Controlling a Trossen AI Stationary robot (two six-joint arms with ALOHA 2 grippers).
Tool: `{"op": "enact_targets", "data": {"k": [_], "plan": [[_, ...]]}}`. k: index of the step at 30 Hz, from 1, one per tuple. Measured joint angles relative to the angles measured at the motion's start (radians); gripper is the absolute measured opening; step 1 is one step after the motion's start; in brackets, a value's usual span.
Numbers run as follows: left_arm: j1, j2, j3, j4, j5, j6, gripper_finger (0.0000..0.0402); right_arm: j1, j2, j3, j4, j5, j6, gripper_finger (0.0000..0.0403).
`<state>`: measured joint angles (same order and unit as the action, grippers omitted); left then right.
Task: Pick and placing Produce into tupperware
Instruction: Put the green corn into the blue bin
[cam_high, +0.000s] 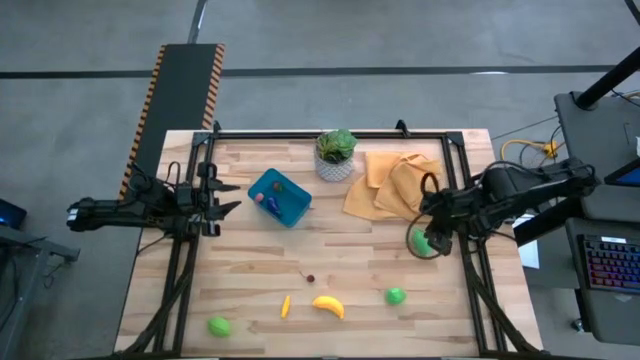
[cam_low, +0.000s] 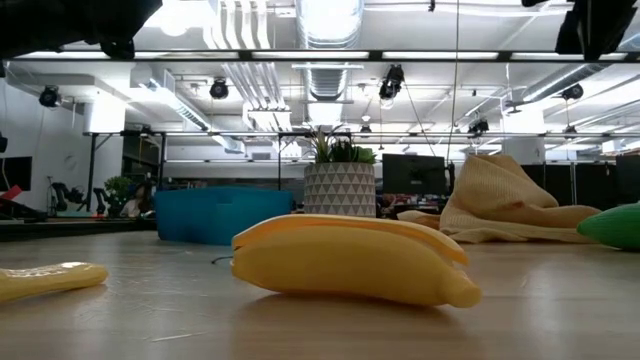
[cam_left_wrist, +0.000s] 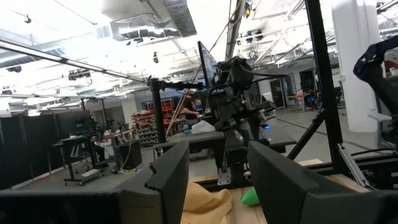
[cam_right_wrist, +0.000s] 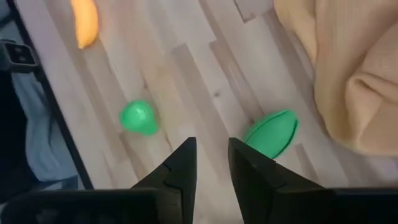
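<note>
The blue-teal tupperware (cam_high: 280, 197) sits left of the table's middle, with a purple piece (cam_high: 270, 208) and a small brown one inside. A green oval piece (cam_high: 418, 241) (cam_right_wrist: 272, 134) lies on the table near the orange cloth. My right gripper (cam_high: 430, 236) (cam_right_wrist: 212, 167) hovers over it, slightly open and holding nothing; the oval shows just beside its fingers. Near the front edge lie a banana (cam_high: 328, 306) (cam_low: 350, 260), a small orange-yellow piece (cam_high: 285, 305), two green pieces (cam_high: 218, 325) (cam_high: 396, 295) and a tiny dark red piece (cam_high: 310, 278). My left gripper (cam_high: 232, 196) (cam_left_wrist: 219, 180) waits open, left of the tupperware.
A leafy plant in a white pot (cam_high: 336, 157) stands at the far middle. A crumpled orange-yellow cloth (cam_high: 395, 185) lies to its right, close to my right gripper. Black frame rails (cam_high: 330, 133) run along the far edge and both sides. Bare wood lies between tupperware and banana.
</note>
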<state>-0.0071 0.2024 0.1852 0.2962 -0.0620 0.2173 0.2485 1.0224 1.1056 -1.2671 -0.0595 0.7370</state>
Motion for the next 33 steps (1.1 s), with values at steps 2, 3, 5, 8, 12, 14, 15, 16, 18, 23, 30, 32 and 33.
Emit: {"op": "enact_targets", "data": {"k": [2,3,5,8,12,14,15,16,18,23,30,32,33], "plan": [[0.000,0.000,0.000,0.000,0.000,0.000,0.0151,0.000,0.037,0.020,-0.015,-0.024,0.029,0.0095],[0.000,0.000,0.000,0.000,0.000,0.000,0.0151,0.000,0.054,0.028,-0.016,-0.050,0.039,0.0103],[0.000,0.000,0.000,0.000,0.000,0.000,0.0151,0.003,0.085,0.041,-0.015,-0.077,0.053,0.0128],[0.000,0.000,0.000,0.000,0.000,0.000,0.0151,0.009,0.131,0.042,-0.017,-0.105,0.091,0.0177],[0.000,0.000,0.000,0.000,0.000,0.007,0.0151,0.008,0.197,0.002,-0.063,-0.095,0.151,0.0247],[0.000,0.000,0.000,0.000,0.000,0.007,0.0151,0.008,0.238,-0.030,-0.092,-0.090,0.154,0.0275],[0.000,0.000,0.000,0.000,0.000,0.007,0.0151,0.008,0.257,-0.048,-0.106,-0.086,0.153,0.0287],[0.000,0.000,0.000,0.000,0.000,0.008,0.0151,0.008,0.275,-0.065,-0.116,-0.082,0.156,0.0297],[0.000,0.000,0.000,0.000,0.000,0.008,0.0151,0.009,0.309,-0.099,-0.112,-0.065,0.170,0.0313],[0.000,0.000,0.000,0.000,0.000,0.008,0.0151,0.009,0.374,-0.160,-0.071,-0.041,0.210,0.0335],[0.000,0.000,0.000,0.000,0.000,0.008,0.0151,0.009,0.400,-0.217,0.075,0.005,0.232,0.0351],[0.000,0.000,0.000,0.001,0.000,0.008,0.0151,0.009,0.398,-0.231,0.081,0.026,0.235,0.0354],[0.000,0.000,0.000,0.000,0.000,0.008,0.0151,0.008,0.396,-0.239,0.081,0.034,0.244,0.0354]]}}
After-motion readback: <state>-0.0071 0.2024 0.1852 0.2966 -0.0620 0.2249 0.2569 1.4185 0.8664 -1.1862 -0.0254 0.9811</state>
